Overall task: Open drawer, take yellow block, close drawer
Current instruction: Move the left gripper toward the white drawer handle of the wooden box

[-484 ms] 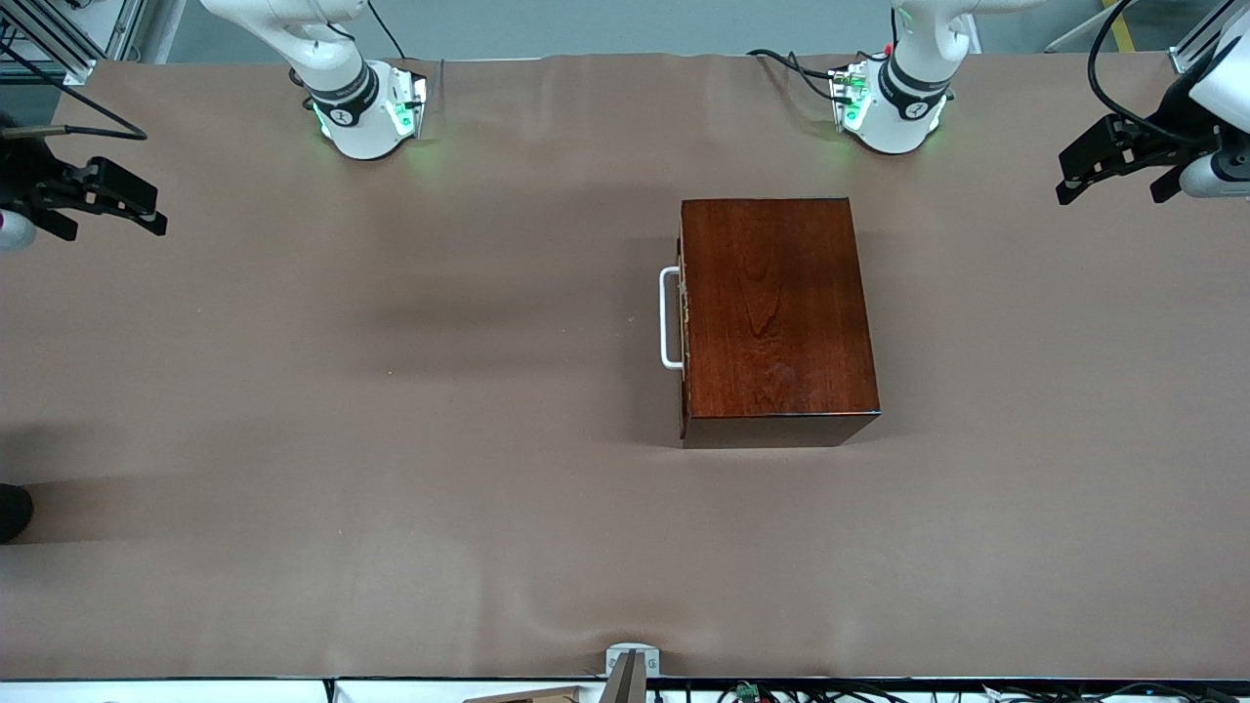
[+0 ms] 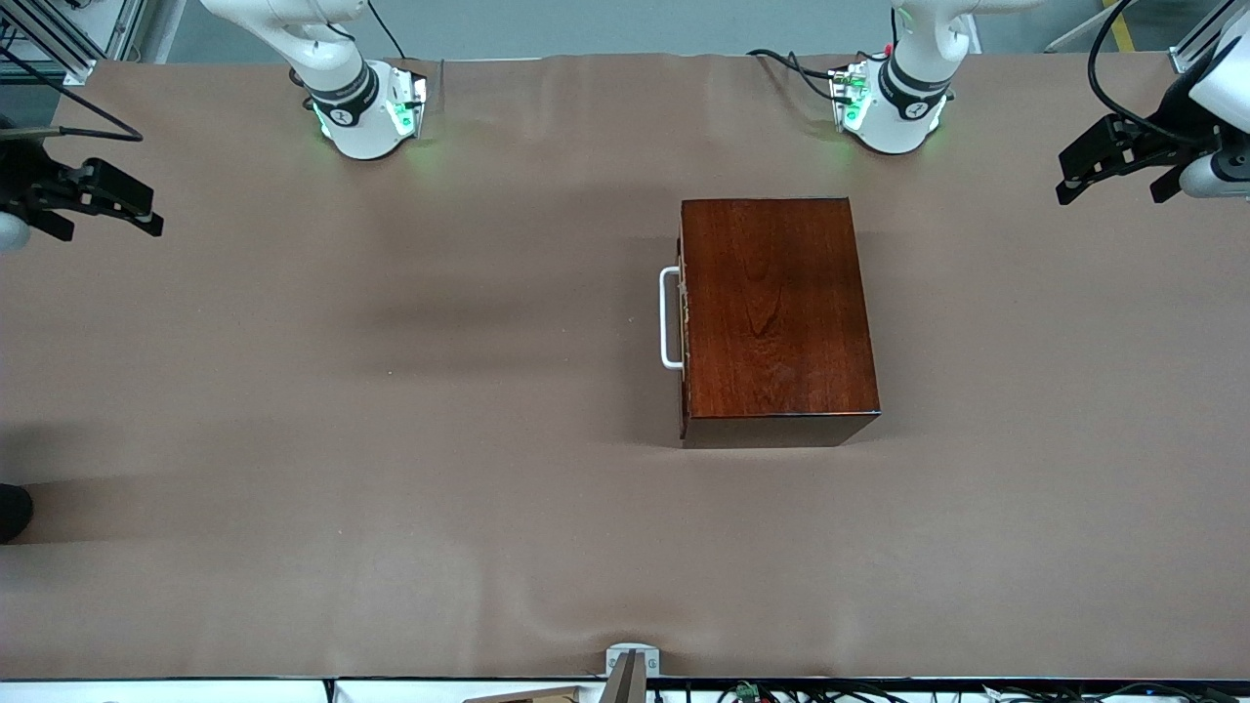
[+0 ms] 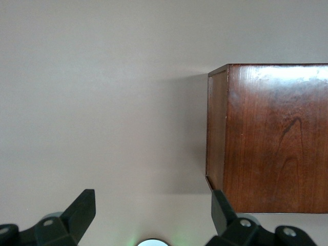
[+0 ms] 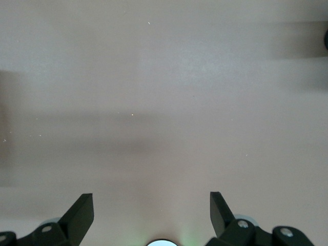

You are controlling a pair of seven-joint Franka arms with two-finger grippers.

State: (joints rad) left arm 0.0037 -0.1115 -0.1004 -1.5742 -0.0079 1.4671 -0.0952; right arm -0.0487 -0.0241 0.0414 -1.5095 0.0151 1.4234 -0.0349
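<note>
The dark reddish-brown wooden box [image 2: 776, 317] stands mid-table, nearer the left arm's end. Its drawer is pushed fully in, and its white loop handle [image 2: 670, 318] faces the right arm's end of the table. The yellow block is hidden. My left gripper [image 2: 1113, 190] hangs open over the left arm's end of the table, apart from the box. The left wrist view shows that gripper [image 3: 154, 197] empty, with a corner of the box [image 3: 271, 138] past it. My right gripper [image 2: 107, 229] hangs open over the right arm's end. In the right wrist view this gripper [image 4: 151, 197] has only bare table below.
A brown cover [image 2: 391, 439] spreads over the whole table, with slight wrinkles. A small metal bracket [image 2: 632, 662] sits at the table edge nearest the front camera. A dark object [image 2: 12, 510] pokes in at the right arm's end.
The right gripper has shifted slightly toward its own end of the table. The box and the left gripper have not moved.
</note>
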